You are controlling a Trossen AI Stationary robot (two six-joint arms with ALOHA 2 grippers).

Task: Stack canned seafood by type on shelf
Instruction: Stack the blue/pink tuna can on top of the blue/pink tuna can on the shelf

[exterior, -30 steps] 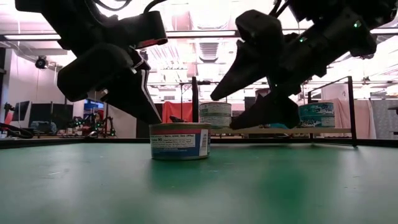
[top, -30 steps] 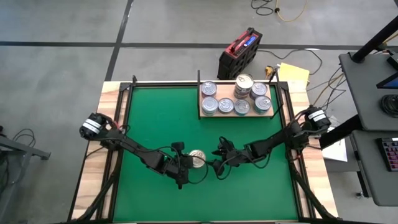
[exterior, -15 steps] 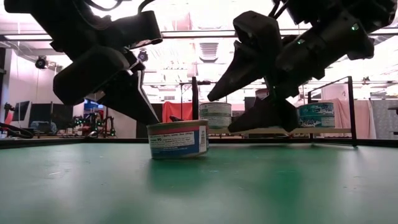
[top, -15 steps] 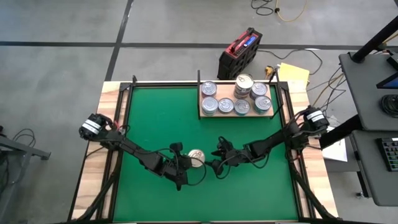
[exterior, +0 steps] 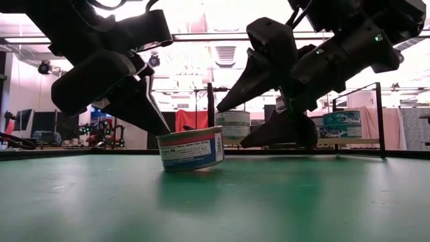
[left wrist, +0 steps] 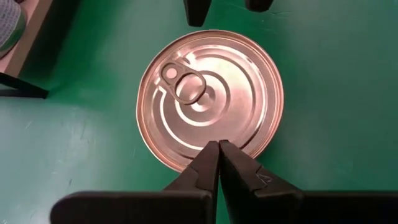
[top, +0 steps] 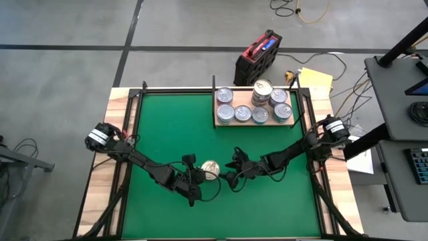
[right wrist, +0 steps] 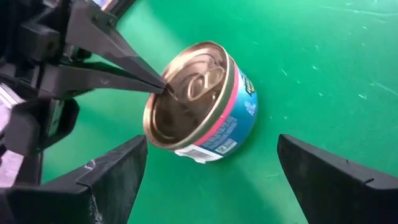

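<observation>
The can (top: 211, 167) sits mid-tabletop (top: 167, 127), tipped slightly; left fingers (left wrist: 219, 163), closed, press its lid edge; right fingers (right wrist: 112, 171) gape around it; rigid, slick metal, probably light; grip the sidewall.

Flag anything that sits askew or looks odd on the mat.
The lone can on the green mat is tilted, one edge lifted. The shut left gripper presses on its lid's rim, and the open right gripper faces it. The cans on the shelf stand straight.

Can (top: 210, 167) between arms, shelf (top: 254, 122) behind
</observation>
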